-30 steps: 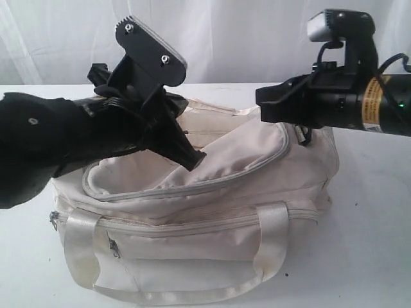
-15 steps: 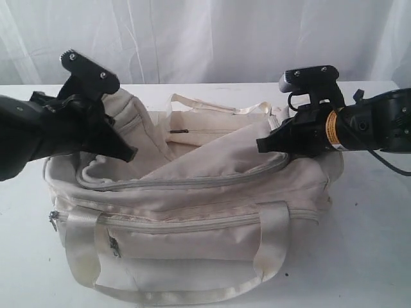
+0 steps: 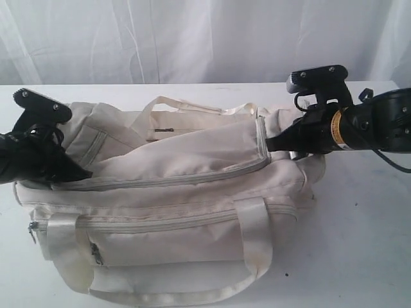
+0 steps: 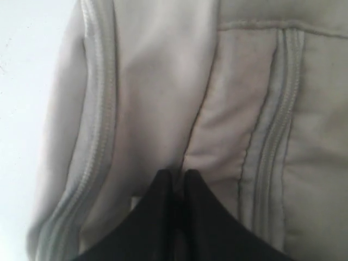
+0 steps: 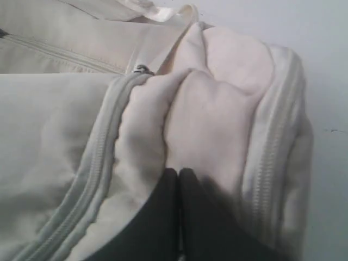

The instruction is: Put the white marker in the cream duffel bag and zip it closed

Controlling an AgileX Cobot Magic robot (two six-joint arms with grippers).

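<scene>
Cream duffel bag sits on the bench, dragged leftward: your left fingers have left its mouth and pinch one end, right fingers pinch the other. Marker unseen, presumably inside; zipping's next.

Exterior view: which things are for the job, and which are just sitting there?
For the job: big soft cream fabric duffel bag; left black claw; right black claw. The white marker is not in sight.
Just there: flat white table; white cloth curtain behind.
</scene>
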